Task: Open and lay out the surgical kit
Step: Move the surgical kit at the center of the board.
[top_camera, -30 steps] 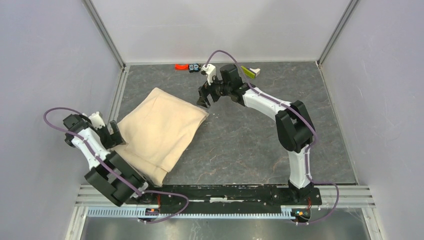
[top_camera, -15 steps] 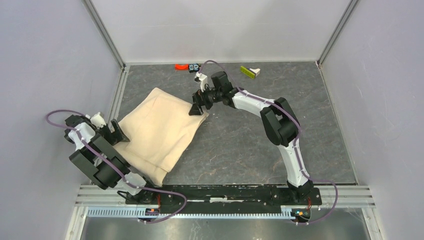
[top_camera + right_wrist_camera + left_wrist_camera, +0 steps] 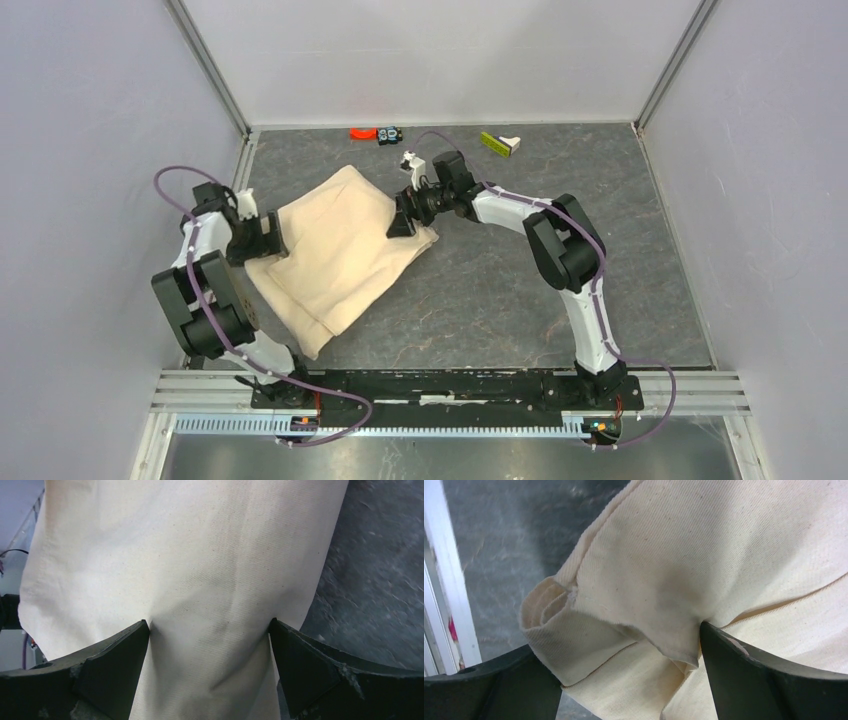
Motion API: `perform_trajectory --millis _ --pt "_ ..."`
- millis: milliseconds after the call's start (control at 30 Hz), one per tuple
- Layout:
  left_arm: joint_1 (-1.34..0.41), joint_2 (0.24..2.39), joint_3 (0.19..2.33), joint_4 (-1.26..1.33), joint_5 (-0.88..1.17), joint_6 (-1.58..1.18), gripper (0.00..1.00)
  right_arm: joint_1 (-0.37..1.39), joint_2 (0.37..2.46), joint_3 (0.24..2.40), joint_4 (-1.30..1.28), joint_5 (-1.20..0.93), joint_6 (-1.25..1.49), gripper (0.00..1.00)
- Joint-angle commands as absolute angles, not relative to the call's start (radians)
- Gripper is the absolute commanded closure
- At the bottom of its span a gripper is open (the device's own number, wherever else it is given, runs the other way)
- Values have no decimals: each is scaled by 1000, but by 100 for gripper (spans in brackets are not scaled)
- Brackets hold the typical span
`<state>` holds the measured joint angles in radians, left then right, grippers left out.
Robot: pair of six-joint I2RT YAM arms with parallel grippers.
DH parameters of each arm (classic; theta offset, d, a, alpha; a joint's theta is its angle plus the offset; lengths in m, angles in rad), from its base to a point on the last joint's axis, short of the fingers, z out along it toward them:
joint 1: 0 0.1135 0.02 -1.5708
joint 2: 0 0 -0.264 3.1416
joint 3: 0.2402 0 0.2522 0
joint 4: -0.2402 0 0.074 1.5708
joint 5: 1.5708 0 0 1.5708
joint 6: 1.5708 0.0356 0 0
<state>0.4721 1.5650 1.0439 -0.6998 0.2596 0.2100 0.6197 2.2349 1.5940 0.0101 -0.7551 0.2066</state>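
The surgical kit is still wrapped in its beige cloth point(image 3: 335, 250), lying left of centre on the dark table; its contents are hidden. My left gripper point(image 3: 265, 236) is at the wrap's left corner. In the left wrist view its jaws stand open point(image 3: 624, 640) around a folded, curled cloth corner point(image 3: 574, 630), with the right fingertip point(image 3: 724, 655) against the fabric. My right gripper point(image 3: 404, 220) rests on the wrap's far right corner. In the right wrist view it is open point(image 3: 209, 624), both fingertips point(image 3: 135, 640) pressing into the smooth cloth point(image 3: 200, 555), which dimples between them.
Small orange and black pieces point(image 3: 372, 132) and a yellow-green and white object point(image 3: 500, 143) lie along the back wall. A metal rail point(image 3: 236, 190) runs along the left side close to the left arm. Grey walls enclose the table on three sides.
The left arm swung away from the near edge and in to the wrap's left corner. The right gripper came down onto the far right corner. The wrap slid slightly right and its left edge bunched.
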Motion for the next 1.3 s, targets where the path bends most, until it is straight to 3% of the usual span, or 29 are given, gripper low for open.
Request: perform_trajectory --millis 0,567,1267 --pt "322 1626 1155 -653 340 93 0 620 2127 1521 -34 -759 136 3" --pt "-172 2033 1672 -635 382 -61 0 311 1666 1025 -145 -649 -94 3" --pt "-271 2421 2238 -627 343 -231 0 167 1825 1240 -127 -586 -60 4"
